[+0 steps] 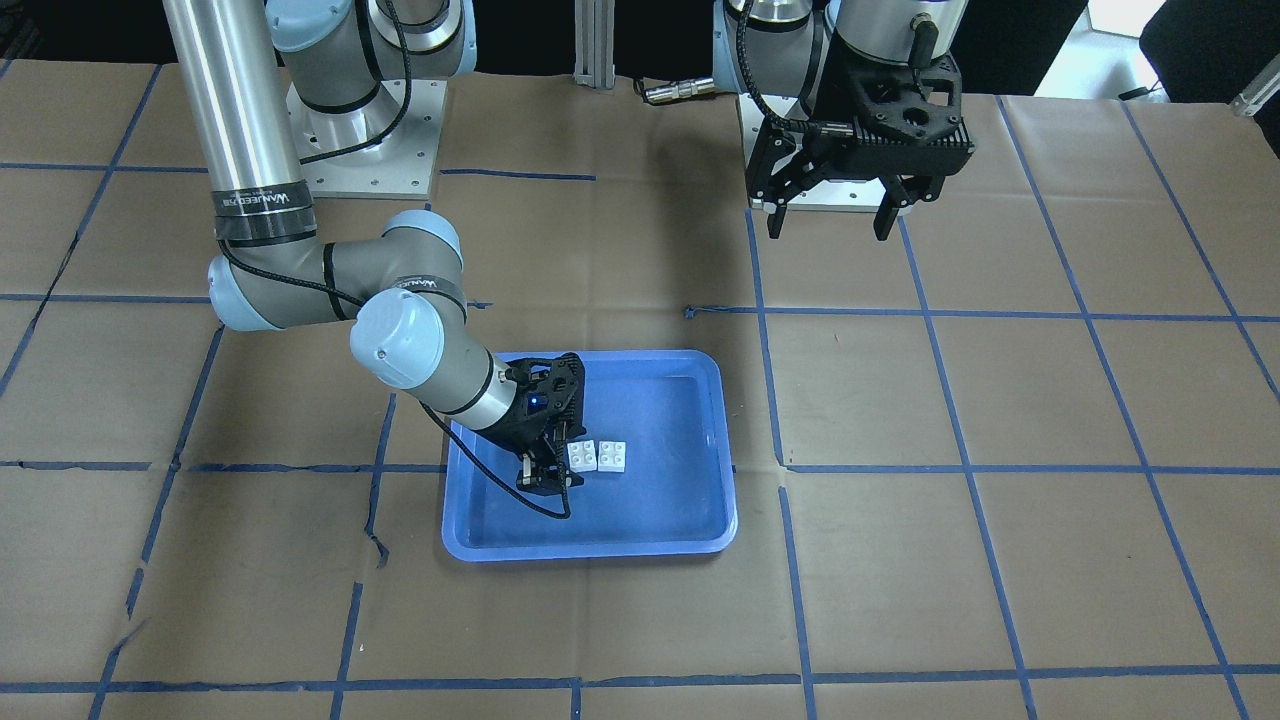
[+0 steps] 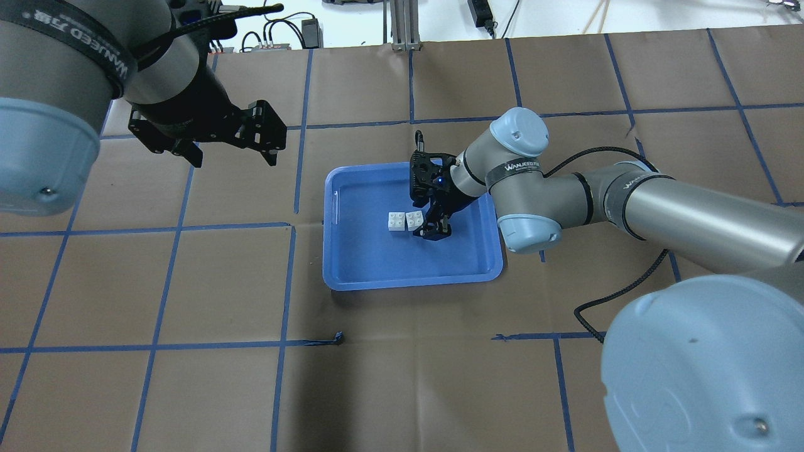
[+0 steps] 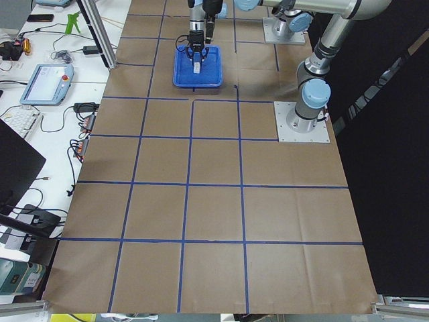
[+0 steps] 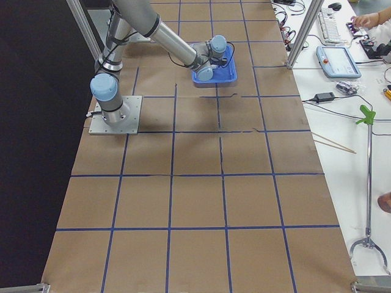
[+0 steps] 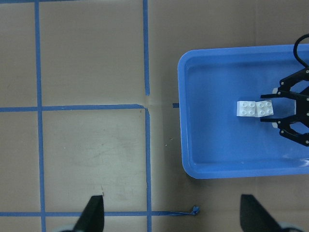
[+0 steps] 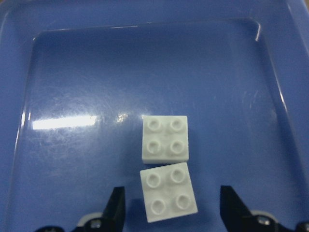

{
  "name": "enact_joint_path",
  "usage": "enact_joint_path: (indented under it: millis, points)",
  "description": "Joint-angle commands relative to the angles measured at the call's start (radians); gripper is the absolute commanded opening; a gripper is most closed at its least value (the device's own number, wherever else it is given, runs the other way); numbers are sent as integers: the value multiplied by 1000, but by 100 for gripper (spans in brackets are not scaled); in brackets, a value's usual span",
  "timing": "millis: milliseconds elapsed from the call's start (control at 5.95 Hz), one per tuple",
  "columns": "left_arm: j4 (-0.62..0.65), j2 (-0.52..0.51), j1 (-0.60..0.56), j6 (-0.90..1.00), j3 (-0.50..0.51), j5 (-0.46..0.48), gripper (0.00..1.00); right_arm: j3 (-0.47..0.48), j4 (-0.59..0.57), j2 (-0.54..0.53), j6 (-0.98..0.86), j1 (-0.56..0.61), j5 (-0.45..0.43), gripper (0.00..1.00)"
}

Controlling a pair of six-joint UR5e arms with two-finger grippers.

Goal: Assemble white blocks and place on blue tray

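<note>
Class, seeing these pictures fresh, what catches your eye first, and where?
The blue tray in the middle of the table stands out, with two white blocks side by side in it. The right claw sits open astride one block; the left claw hangs open, away from the tray.

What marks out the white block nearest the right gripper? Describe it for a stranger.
Find the blue tray on the brown table. Two white blocks lie side by side near its middle. Pick the block at the open right gripper, turned slightly askew from its neighbour.
</note>
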Motion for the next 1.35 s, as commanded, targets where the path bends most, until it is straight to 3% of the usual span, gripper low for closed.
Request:
enact_joint_path:
  millis: [0, 168, 336, 504, 841, 1177]
  points:
    - [0, 0, 0, 0, 0, 0, 100, -30, 14, -47, 138, -9, -21, 100]
    - [0, 0, 0, 0, 0, 0, 100, -33, 60, -79, 205, -10, -92, 100]
    - [0, 0, 0, 0, 0, 2, 100, -60, 203, -138, 252, -19, -119, 100]
    - [0, 0, 0, 0, 0, 2, 100, -115, 375, -192, 339, -36, -218, 100]
    - [0, 0, 0, 0, 0, 2, 100, -215, 648, -252, 664, -103, -257, 100]
    - [0, 0, 0, 0, 0, 2, 100, -232, 747, -353, 908, -130, -419, 100]
